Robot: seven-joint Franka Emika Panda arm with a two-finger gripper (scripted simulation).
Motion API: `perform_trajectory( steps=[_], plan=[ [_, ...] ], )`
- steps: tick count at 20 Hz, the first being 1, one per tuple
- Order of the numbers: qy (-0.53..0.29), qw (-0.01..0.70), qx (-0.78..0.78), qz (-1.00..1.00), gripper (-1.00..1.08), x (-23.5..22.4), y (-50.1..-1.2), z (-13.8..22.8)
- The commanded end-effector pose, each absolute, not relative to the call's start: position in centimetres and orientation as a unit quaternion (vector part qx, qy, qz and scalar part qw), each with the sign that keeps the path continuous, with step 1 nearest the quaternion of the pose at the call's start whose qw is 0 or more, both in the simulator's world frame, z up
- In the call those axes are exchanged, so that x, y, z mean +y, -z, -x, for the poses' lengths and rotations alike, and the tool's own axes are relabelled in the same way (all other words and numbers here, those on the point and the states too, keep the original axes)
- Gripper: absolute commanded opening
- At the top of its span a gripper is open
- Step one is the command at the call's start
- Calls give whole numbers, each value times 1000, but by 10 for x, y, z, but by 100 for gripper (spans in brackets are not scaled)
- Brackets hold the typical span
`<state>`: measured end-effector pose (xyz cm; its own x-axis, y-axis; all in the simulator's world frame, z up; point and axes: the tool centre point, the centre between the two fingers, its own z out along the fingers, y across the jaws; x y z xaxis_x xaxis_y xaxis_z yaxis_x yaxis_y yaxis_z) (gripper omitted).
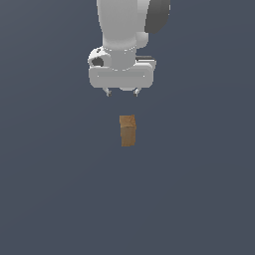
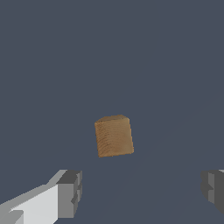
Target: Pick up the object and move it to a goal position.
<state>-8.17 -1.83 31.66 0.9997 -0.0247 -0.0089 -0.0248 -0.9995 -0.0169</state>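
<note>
The object (image 1: 128, 130) is a small orange-brown block with a wood-like grain, standing upright on the dark grey floor. In the exterior view my white gripper (image 1: 122, 92) hangs above it, apart from it, pointing straight down. Its two fingertips are spread wide with nothing between them. The wrist view shows the same block (image 2: 113, 136) out beyond the fingertips (image 2: 70, 192), roughly midway between the two, and clearly narrower than the gap.
A flat dark grey-blue surface (image 1: 199, 189) fills both views around the block. No other objects or edges show. The white arm (image 1: 124, 25) rises out of the top of the exterior view.
</note>
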Motion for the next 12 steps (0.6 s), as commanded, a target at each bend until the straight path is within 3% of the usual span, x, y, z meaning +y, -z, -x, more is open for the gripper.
perform_trajectory(
  steps=[1, 12],
  plan=[
    [-4, 9, 12, 1000, 100, -18, -317, 82],
    [-13, 6, 34, 999, 100, -54, -311, 88]
  ],
)
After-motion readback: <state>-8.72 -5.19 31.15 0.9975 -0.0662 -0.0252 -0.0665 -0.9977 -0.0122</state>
